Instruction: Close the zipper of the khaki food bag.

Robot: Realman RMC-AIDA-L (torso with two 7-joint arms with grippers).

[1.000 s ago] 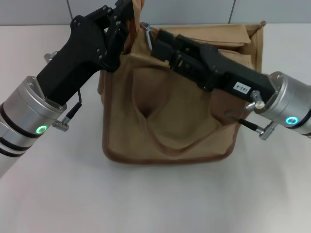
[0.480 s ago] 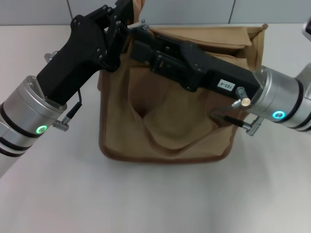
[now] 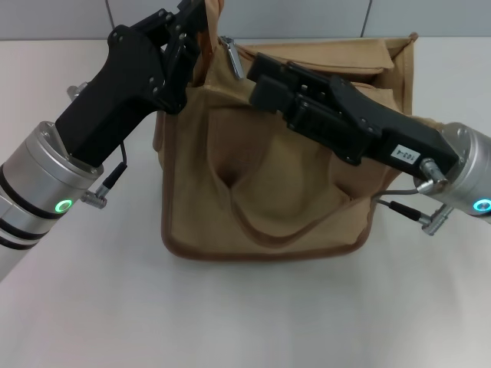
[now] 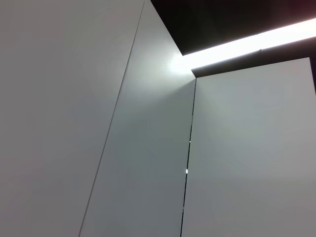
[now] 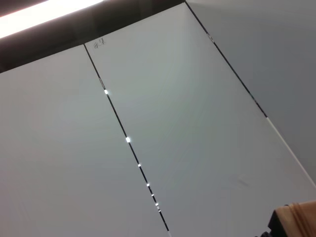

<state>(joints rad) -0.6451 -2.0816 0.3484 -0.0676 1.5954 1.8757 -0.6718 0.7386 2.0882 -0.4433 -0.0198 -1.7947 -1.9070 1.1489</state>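
Head view: silver zipper (image 3: 230, 55) pull seemingly just beside right end effector (image 3: 257, 73).

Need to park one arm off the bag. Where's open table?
Bare table lies in front of the khaki food bag, and to the bag's right past the right arm. It is crowded over the bag's top, where the left gripper and right gripper meet near the zipper pull.

Left arm: reaching in from 8 o'clock toward 1 o'clock, its left gripper (image 3: 201, 21) lying at the upper centre, fingers hidden. Right arm: stretching in from 4 o'clock toward 10 o'clock, its right gripper (image 3: 257, 77) pointing toward the left gripper.
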